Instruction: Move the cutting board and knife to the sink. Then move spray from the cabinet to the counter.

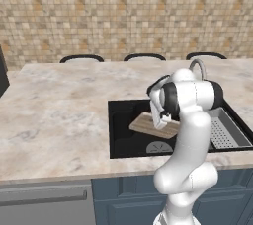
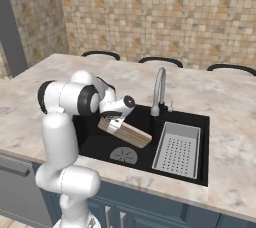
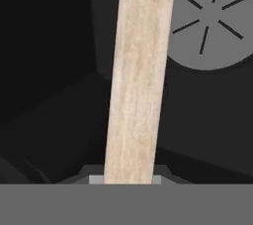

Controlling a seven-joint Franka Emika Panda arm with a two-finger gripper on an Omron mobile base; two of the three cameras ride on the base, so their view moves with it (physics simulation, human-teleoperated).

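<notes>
Right base view shows the gripper (image 2: 115, 122) clamped narrowly on the cutting board (image 2: 127, 133), tilted over the sink (image 2: 197, 179) basin, apparently for release.

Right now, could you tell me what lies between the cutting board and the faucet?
Only bare black sink wall and floor lie between the cutting board and the faucet; the right base view shows it best.

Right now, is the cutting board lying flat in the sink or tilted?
Tilted: the cutting board hangs slanted over the sink floor, clamped in the gripper.
</notes>
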